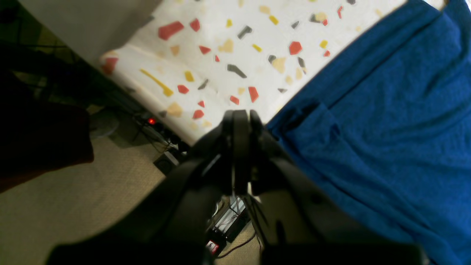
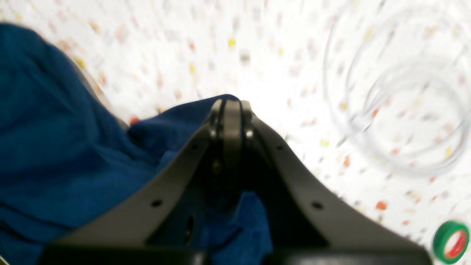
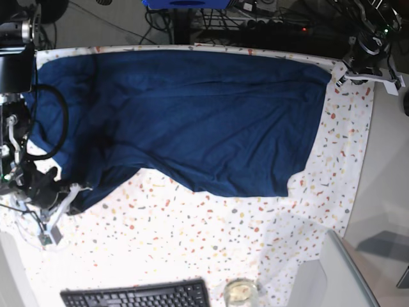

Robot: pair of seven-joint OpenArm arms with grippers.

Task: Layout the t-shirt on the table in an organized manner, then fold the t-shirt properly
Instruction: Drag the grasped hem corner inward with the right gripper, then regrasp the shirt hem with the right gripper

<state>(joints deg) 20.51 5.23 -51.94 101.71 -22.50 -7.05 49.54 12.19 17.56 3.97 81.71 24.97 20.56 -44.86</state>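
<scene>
The dark navy t-shirt (image 3: pixel 204 115) lies spread wide over the far half of the speckled table (image 3: pixel 192 236), with wrinkles and an uneven near hem. My right gripper (image 2: pixel 230 103) is shut on a fold of the t-shirt (image 2: pixel 55 129) at its near-left corner, and blue cloth peeks over the fingertips. In the base view this right gripper (image 3: pixel 67 195) sits at the left edge. My left gripper (image 1: pixel 241 112) is shut at the far right corner of the table (image 1: pixel 220 55). The t-shirt (image 1: pixel 386 129) has its corner just beside those fingertips, and no cloth shows between them.
A black keyboard (image 3: pixel 134 295) and a glass jar (image 3: pixel 239 291) stand at the near edge. A coil of white cable (image 2: pixel 397 92) and a green tape roll (image 2: pixel 450 241) lie by the right gripper. Plain grey surface (image 3: pixel 383 192) borders the right. Cables cover the floor (image 1: pixel 92 206) beyond the table corner.
</scene>
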